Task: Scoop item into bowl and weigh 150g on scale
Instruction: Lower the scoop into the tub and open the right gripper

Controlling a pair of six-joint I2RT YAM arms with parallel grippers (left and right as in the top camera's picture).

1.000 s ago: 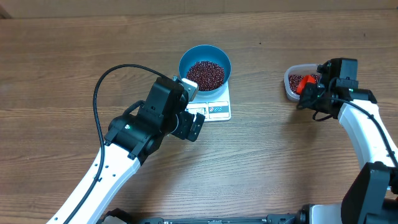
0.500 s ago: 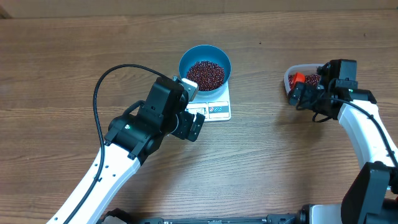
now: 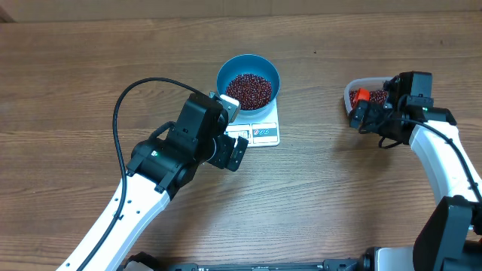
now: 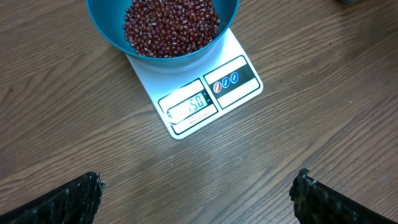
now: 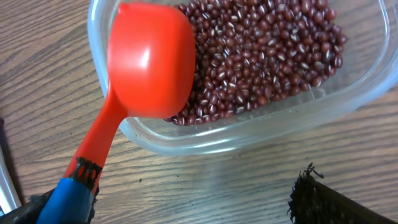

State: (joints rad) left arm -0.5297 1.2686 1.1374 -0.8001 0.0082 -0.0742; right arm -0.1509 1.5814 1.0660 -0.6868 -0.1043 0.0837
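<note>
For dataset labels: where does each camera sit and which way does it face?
Overhead: above the table, facing down at blue bowl of beans on scale; left arm, right arm show.
Left wrist: on that arm, looking down on bowl, scale; open left end effector bottom corners.
Right wrist: on that arm, looking down on clear tub, red scoop; open right end effector bottom corners.
Shared: overhead shows all these.

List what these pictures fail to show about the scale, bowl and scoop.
- The scale: first digit on its display too faint in the left wrist view; too small overhead.
- The bowl: far rim cut off by the left wrist view's top edge.
- The scoop: handle end cut off by the right wrist view's bottom edge, so contact with the right gripper is unclear.
- The tub: right end cut off too.
</note>
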